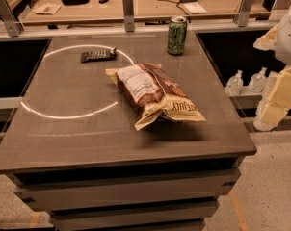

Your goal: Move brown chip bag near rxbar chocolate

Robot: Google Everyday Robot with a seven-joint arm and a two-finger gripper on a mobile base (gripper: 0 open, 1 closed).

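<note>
The brown chip bag (pixel 155 94) lies on its side near the middle of the dark table (pixel 63 143), with its white label panel facing up and its cream-yellow lettered end toward the front right. The rxbar chocolate (pixel 98 55) is a small flat dark bar lying at the back left, on the upper arc of a thin light ring on the tabletop. It is close to, but not touching, the bag. My gripper (pixel 275 97) shows as cream-coloured parts at the right edge of the view, off the table's right side and touching nothing.
A green can (pixel 177 35) stands upright at the back of the table, right of centre. A metal rail with posts (pixel 128 13) runs behind the table, with a cluttered wooden desk beyond it. Clear bottles (pixel 246 83) sit on a lower shelf to the right.
</note>
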